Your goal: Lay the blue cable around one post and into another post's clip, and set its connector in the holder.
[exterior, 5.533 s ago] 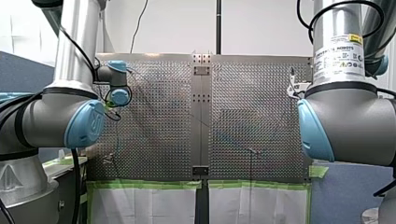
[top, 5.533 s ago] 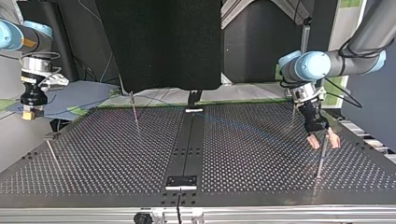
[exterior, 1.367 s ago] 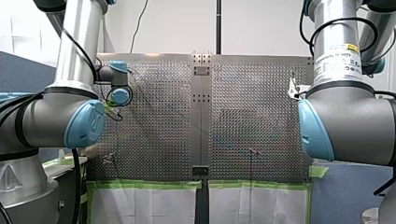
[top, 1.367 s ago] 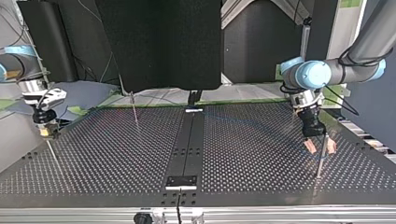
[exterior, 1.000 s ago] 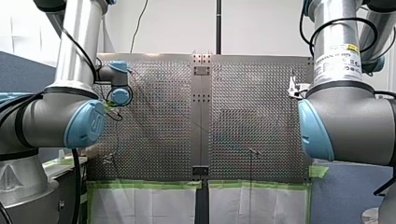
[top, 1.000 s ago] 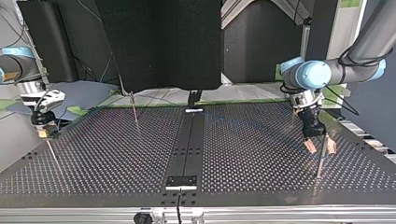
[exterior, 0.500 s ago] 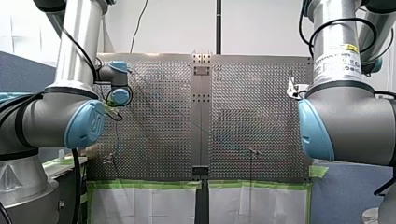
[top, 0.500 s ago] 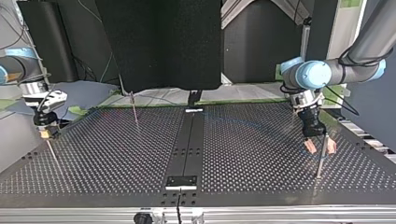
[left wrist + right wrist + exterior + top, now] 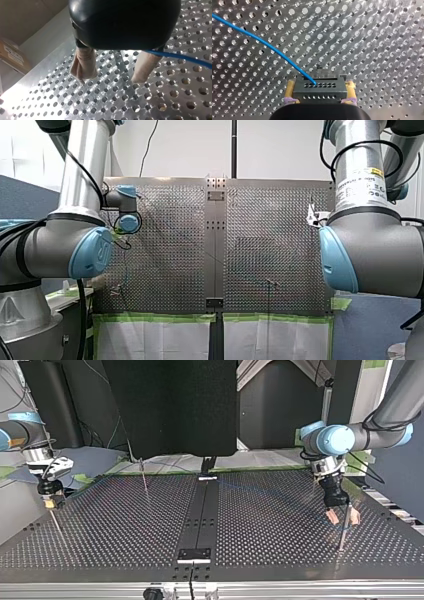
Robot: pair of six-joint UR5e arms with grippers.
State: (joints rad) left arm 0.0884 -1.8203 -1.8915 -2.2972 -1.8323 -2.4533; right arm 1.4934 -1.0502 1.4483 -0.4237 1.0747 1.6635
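Left wrist view: the black body of my left gripper (image 9: 111, 78) hides the roots of its fingers; the two beige-wrapped fingers (image 9: 83, 65) stand wide apart with nothing gripped; a grey post shows partly between them, its top hidden by the body; the blue cable (image 9: 180, 57) comes out from behind the body beside one finger and runs out of view above the perforated table (image 9: 150, 100); whether it touches that finger cannot be told.

Right wrist view: my right gripper (image 9: 320, 87) has its yellow pads closed on the two sides of the connector (image 9: 318, 94), a dark block with two rows of small holes; the cable enters the farther row and curves away over the table until it is cut off; a small metal piece (image 9: 329, 73) peeks out just beyond the connector, mostly hidden by it; whether this is the holder, and whether the connector sits in it, cannot be told.

Top view: my right gripper hangs low at the view's left, directly above the left post (image 9: 56, 525); contact cannot be judged; my left gripper is at the view's right with its pads either side of the right post (image 9: 341, 537); the far post (image 9: 144, 480) stands near the far edge; the cable is only a faint arc here, too thin to follow past the posts.

Front view: my left arm (image 9: 75, 245) and my right arm (image 9: 370, 250) cover both side edges of the table; neither gripper can be made out.
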